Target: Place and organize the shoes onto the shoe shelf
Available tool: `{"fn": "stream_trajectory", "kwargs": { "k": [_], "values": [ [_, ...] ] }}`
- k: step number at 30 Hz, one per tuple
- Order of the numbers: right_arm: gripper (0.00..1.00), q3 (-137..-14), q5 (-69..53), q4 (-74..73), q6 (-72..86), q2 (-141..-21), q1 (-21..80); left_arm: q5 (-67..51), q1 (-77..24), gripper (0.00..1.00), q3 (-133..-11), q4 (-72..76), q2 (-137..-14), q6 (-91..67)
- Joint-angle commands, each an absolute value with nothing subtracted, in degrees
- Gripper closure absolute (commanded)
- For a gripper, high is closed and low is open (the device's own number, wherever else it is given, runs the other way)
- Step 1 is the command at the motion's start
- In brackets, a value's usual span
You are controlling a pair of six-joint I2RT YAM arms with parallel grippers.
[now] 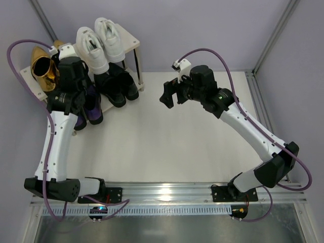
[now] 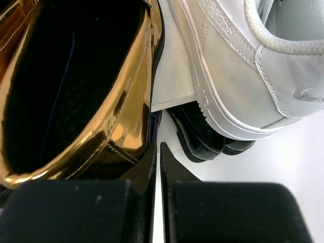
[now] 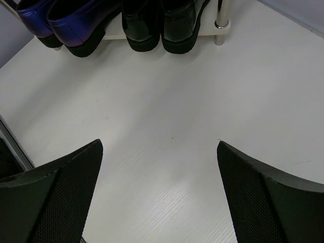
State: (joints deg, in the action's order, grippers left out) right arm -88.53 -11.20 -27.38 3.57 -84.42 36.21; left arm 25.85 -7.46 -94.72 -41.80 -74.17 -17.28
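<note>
We see all four pairs on the shoe shelf at the far left. The white sneakers and gold loafers are on the top board, and the black dress shoes and purple dress shoes are on the lower one. We judge the placing all but done, with only straightening left.

The left gripper hangs at the near edge of the top board with its jaws pressed together, holding nothing. The nearest gold loafer lies just left of the fingertips and slightly beyond them, its open heel end towards us. Its long axis runs away from the jaws towards the far side, and the shoe overhangs the board's near edge. We cannot tell from the wrist view whether the fingers touch it. A nudge towards the far side, along that axis, would seat it.

The right gripper hovers over the bare table, well apart from the shelf. Its jaws are spread wide and empty, and they face the black pair. The left arm is clearly the nearer one to the loafers.
</note>
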Motion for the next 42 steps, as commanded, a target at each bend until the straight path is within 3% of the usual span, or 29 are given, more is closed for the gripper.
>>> {"fn": "stream_trajectory", "kwargs": {
  "k": [1,12,19,30,42],
  "values": [
    [0.06,-88.4,-11.9,-24.8,3.4,-81.6,36.1,27.1,-6.9,1.0,-96.7,-40.4,-75.7,-16.3],
    [0.06,-86.8,-10.7,-25.1,2.7,-80.8,36.0,14.2,-6.9,1.0,-100.5,-52.5,-72.7,-21.4],
    [0.06,-86.2,-11.4,-24.9,3.2,-81.0,35.9,16.6,-6.9,1.0,-98.1,-64.6,-69.2,-22.0],
    [0.06,-85.8,-12.7,-24.4,4.1,-81.5,36.0,26.0,-6.8,1.0,-90.6,-57.6,-67.2,-15.7],
    [0.06,-85.8,-11.2,-24.9,3.0,-81.4,35.9,28.5,-3.4,1.0,-94.7,-47.5,-74.3,-10.6]
  ]
}}
